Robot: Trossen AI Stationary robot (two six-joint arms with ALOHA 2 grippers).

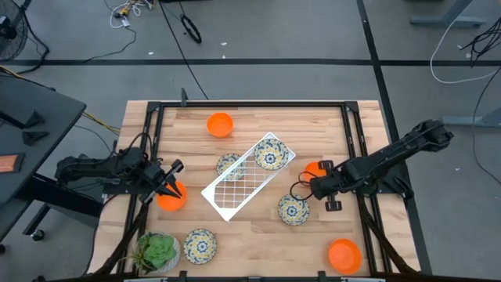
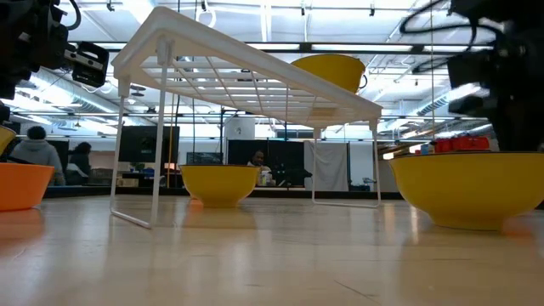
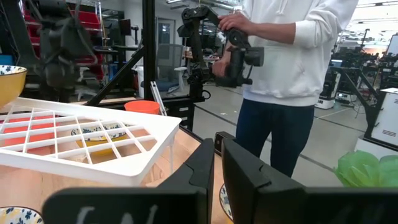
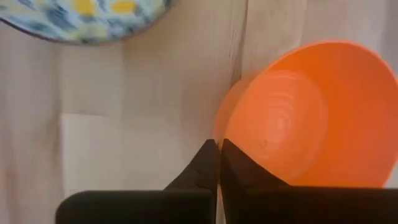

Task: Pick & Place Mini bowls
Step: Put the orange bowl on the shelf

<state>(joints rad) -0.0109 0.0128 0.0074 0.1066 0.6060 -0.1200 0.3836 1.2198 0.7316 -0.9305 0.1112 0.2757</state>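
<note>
Several mini bowls stand on the wooden table. One floral bowl point(image 1: 270, 153) sits on top of the white wire rack point(image 1: 249, 176), and another point(image 1: 228, 164) stands under it. More floral bowls point(image 1: 293, 210) point(image 1: 200, 244) and orange bowls point(image 1: 220, 124) point(image 1: 344, 254) stand around the rack. My right gripper point(image 4: 219, 155) is shut on an orange bowl point(image 1: 313, 168) right of the rack. My left gripper point(image 1: 172, 184) is shut and holds nothing. It hangs above another orange bowl point(image 1: 171, 197) point(image 2: 17, 187), high over it in the low view point(image 2: 85, 64). My right gripper pinches the orange bowl's rim point(image 4: 222, 127) between its two fingers, one finger point(image 4: 249, 171) on the inner side and the other outside. It comes from above. The bowl is tilted, with its hollow turned toward the wrist camera. Whether its base is on the table, I cannot tell.
A potted green plant point(image 1: 156, 251) stands at the table's near left corner. A black frame point(image 1: 250, 103) runs around the tabletop. A person in a white top point(image 3: 280, 37) stands beyond the table in the left wrist view, holding an arm-like device.
</note>
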